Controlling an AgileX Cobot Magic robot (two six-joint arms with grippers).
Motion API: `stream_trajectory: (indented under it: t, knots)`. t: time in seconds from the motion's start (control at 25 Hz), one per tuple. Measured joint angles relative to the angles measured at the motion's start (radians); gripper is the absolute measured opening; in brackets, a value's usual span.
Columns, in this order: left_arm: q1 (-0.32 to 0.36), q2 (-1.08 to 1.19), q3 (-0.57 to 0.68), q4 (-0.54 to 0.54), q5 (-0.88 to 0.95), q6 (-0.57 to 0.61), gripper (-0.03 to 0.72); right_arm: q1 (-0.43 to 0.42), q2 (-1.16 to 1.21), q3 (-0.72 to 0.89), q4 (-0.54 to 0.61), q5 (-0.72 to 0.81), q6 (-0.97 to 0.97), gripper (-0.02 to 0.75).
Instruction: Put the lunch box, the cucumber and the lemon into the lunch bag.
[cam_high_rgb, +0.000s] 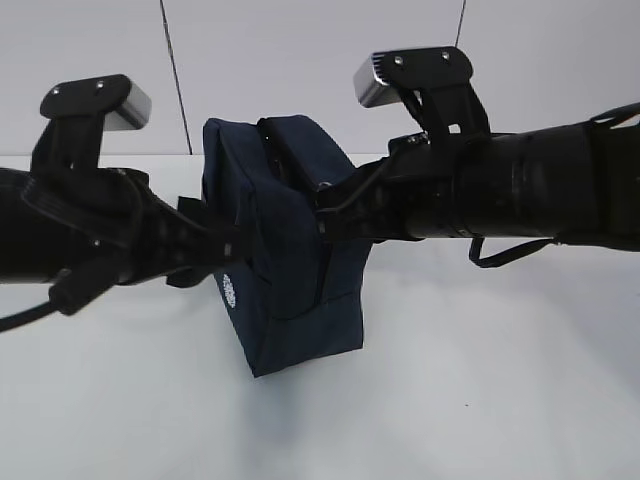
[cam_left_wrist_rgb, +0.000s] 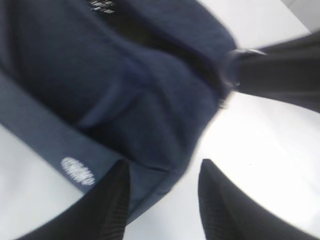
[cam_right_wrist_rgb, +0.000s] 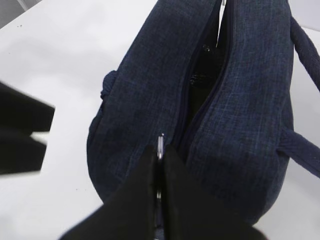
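The dark navy lunch bag (cam_high_rgb: 285, 290) stands in the middle of the white table. It fills the left wrist view (cam_left_wrist_rgb: 125, 85) and the right wrist view (cam_right_wrist_rgb: 250, 100). Its top zipper is partly open, and the gap shows only a dark inside. My right gripper (cam_high_rgb: 325, 215) is at the bag's top end, shut (cam_right_wrist_rgb: 160, 152) on the silver zipper pull (cam_right_wrist_rgb: 160, 142). My left gripper (cam_high_rgb: 210, 245) is open (cam_left_wrist_rgb: 162, 170) at the bag's left side, with nothing between its fingers. The lunch box, cucumber and lemon are out of view.
The white table (cam_high_rgb: 480, 400) runs back to a pale wall (cam_high_rgb: 300, 50). A loop handle (cam_right_wrist_rgb: 302, 147) hangs off the bag's right side. The right arm (cam_left_wrist_rgb: 285, 75) shows in the left wrist view, and the left arm (cam_right_wrist_rgb: 20, 135) in the right wrist view.
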Motion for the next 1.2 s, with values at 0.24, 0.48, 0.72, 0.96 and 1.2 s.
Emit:
stream_trajectory:
  t: [0.24,0.48,0.72,0.96,1.2]
  knots:
    - [-0.195,0.001,0.01,0.058,-0.172,0.043,0.33,0.0,0.0,0.0,0.0,0.002,0.003,0.008]
    - [-0.213,0.055,0.042,0.06,-0.231,0.045,0.33,0.0,0.0,0.0,0.0,0.004,0.003,0.008]
    - [-0.215,0.059,0.109,0.043,-0.356,0.045,0.33,0.0,0.0,0.0,0.0,0.004,0.005,0.008]
    - [-0.228,0.059,0.111,0.051,-0.404,0.019,0.33,0.0,0.0,0.0,0.0,0.004,0.005,0.008]
    - [-0.315,0.081,0.111,0.114,-0.493,-0.043,0.33,0.0,0.0,0.0,0.0,0.004,0.007,0.008]
